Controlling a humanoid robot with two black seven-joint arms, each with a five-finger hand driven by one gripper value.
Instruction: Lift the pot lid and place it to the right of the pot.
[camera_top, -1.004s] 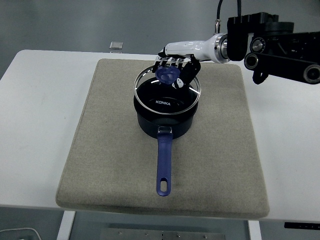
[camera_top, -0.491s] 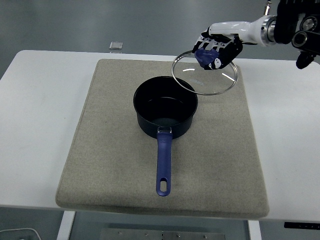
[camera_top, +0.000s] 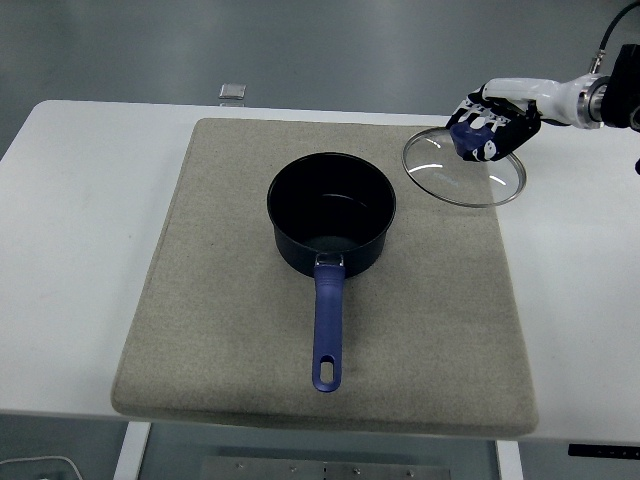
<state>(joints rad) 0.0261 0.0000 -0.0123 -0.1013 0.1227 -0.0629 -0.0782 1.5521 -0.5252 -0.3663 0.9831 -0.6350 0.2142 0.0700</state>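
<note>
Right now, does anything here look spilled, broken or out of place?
Nothing stands out. The pot sits open and upright on the mat; the right hand holds the glass lid by its knob, right of the pot.

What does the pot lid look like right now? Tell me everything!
The pot lid is a round, see-through disc, glass by the look of it, with a thin shiny metal rim and a blue knob on top. The right robot hand has its fingers wrapped around that knob. The lid is off the pot, up and to the right of it, over the far right corner of the grey mat, and tilted a little. Whether its low edge touches the mat cannot be told.
</note>
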